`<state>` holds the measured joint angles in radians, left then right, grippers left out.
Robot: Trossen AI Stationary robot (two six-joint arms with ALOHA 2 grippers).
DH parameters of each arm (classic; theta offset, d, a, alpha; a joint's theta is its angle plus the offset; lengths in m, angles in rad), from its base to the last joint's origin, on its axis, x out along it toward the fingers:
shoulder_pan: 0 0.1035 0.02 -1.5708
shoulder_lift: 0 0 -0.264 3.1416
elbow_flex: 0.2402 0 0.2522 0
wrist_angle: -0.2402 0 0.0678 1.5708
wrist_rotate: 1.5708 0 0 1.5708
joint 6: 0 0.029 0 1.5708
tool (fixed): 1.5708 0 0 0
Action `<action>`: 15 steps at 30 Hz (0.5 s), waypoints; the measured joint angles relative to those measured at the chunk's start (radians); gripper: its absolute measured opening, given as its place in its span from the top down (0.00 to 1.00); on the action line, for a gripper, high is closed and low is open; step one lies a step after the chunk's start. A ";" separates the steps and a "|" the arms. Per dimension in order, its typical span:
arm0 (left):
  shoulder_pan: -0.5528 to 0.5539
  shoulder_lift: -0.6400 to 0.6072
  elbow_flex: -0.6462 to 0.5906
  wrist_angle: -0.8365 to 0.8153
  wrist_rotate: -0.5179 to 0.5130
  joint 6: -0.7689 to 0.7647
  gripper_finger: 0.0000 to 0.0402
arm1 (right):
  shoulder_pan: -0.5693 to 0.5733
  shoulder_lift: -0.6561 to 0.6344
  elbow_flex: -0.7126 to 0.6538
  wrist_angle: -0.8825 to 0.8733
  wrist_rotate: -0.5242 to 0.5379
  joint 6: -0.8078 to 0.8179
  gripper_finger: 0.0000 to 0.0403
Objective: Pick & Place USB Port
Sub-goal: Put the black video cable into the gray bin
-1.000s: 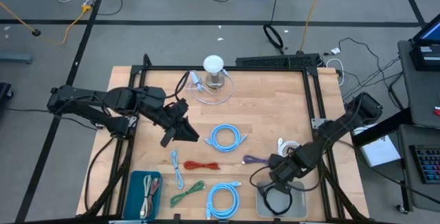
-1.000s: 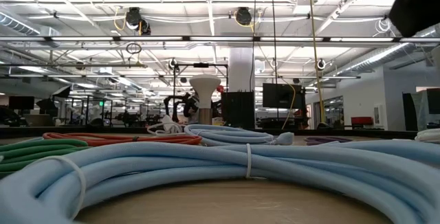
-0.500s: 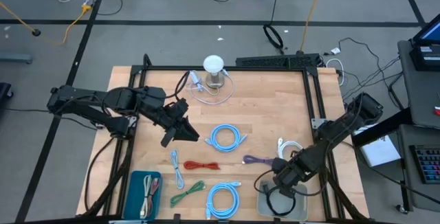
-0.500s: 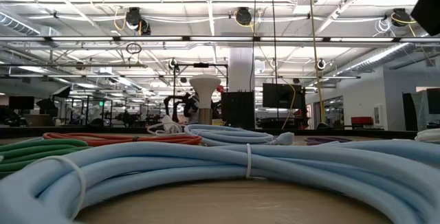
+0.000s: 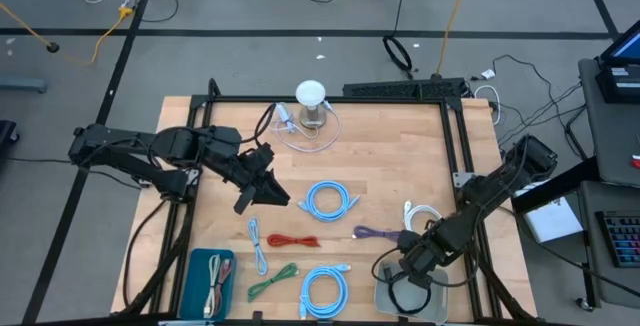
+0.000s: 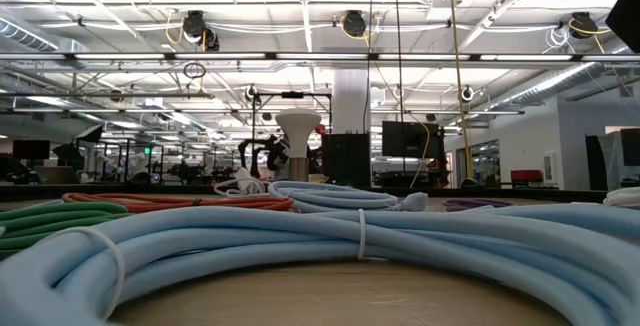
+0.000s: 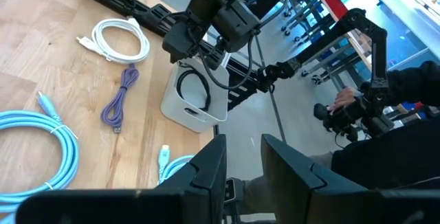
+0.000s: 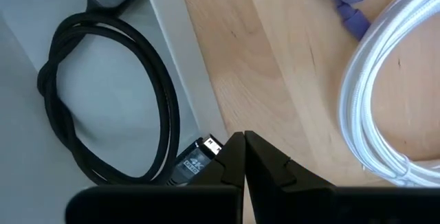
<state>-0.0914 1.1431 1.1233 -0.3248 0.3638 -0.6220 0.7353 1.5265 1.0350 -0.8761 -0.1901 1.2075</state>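
Right gripper [image 8: 244,157] fingers pressed shut, empty, over white plastic bin's [image 8: 165,31] rim; coiled black USB cable [image 8: 110,107] lies inside bin; left gripper [image 5: 262,192] part-open, empty, mid-table

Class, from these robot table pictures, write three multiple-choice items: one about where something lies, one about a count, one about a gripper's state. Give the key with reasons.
1. Where is the black cable?
A. inside the white bin
B. beside the lamp
C. in the teal tray

2. How many light blue cable coils lie on the table?
A. one
B. two
C. four

3. The right gripper is:
A. wide open
B. shut
C. gripping the purple cable

Key: 1 A, the right wrist view shows it coiled in the bin; 2 B, the high view shows two coils; 3 B, its fingers meet, holding nothing.
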 joint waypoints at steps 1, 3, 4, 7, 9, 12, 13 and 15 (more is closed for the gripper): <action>0.000 0.000 0.000 0.000 0.000 0.000 0.77 | 0.000 0.000 0.002 -0.001 -0.003 -0.001 1.00; 0.000 0.000 0.000 0.000 0.000 0.000 0.77 | 0.002 0.000 0.009 -0.008 -0.005 -0.008 1.00; 0.000 0.000 0.000 0.000 0.000 0.002 0.77 | 0.002 0.000 0.015 -0.022 -0.003 -0.008 1.00; 0.000 0.000 0.000 0.000 0.000 0.007 0.77 | 0.002 -0.001 0.031 -0.059 0.003 -0.014 1.00; 0.000 0.000 0.000 0.000 0.000 0.010 0.77 | 0.002 -0.001 0.042 -0.077 0.006 -0.018 1.00; 0.000 0.000 0.000 -0.001 0.000 0.015 0.77 | 0.002 -0.001 0.053 -0.085 0.006 -0.022 1.00; 0.000 0.000 0.000 -0.002 0.000 0.016 0.77 | 0.002 -0.001 0.055 -0.086 0.006 -0.022 1.00; 0.000 0.000 0.000 -0.002 0.000 0.019 0.77 | 0.002 -0.001 0.056 -0.087 0.006 -0.022 1.00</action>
<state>-0.0914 1.1431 1.1233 -0.3265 0.3637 -0.6031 0.7368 1.5257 1.0912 -0.9635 -0.1841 1.1859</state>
